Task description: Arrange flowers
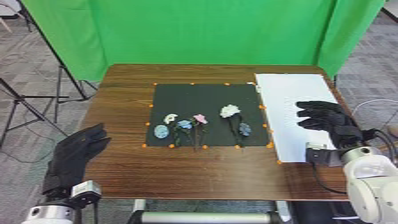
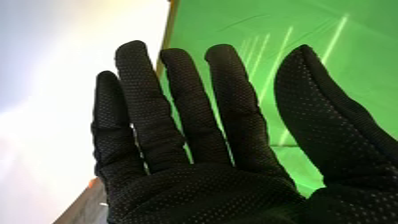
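Note:
In the head view, my right hand (image 1: 326, 118) is over the white sheet on the table's right side, its fingers spread and holding nothing. My left hand (image 1: 78, 150) is at the table's left edge with bent fingers. Flowers lie on a black mat (image 1: 191, 95) mid-table: a white one (image 1: 230, 111), a small white one (image 1: 170, 118), a pink one (image 1: 201, 119), a light blue one (image 1: 185, 124), a blue oval bloom (image 1: 161, 131) and a grey-blue one (image 1: 245, 129). In the right wrist view, my right hand (image 2: 204, 187) has its fingers extended and its thumb apart.
A long white sheet (image 1: 289, 100) lies right of the mat on the brown table (image 1: 178, 175). Small orange markers line the mat's edges. A green curtain (image 1: 213, 35) hangs behind the table, and black stand legs (image 1: 60, 95) are on the left.

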